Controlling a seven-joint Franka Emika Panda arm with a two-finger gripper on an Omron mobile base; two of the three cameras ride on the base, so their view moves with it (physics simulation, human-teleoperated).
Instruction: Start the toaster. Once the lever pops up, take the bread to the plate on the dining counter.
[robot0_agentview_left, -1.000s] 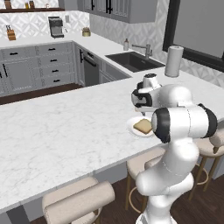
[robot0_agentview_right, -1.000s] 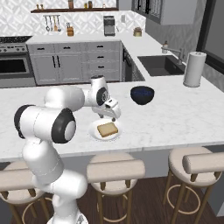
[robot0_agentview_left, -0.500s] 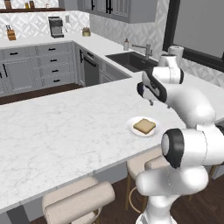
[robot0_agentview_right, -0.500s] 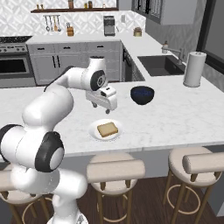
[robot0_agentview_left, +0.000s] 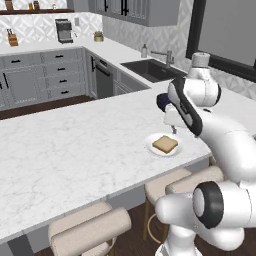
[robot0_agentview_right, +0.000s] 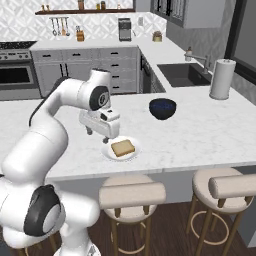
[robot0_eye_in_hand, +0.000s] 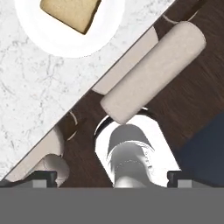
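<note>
Jaws (robot0_agentview_right: 106, 136) spread wide with nothing in them, hanging just beside our bread (robot0_agentview_right: 122, 147), which lies flat on the plate (robot0_agentview_right: 108, 153) near the worktop (robot0_agentview_right: 200, 135) edge.

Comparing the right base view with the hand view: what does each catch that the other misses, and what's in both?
Right base view alone: dark bowl, paper towel roll, sink, gripper beside the plate. Hand view alone: a look straight down past the counter edge. Both: bread lying on the plate, dining counter, cushioned stool, dark wood floor.
</note>
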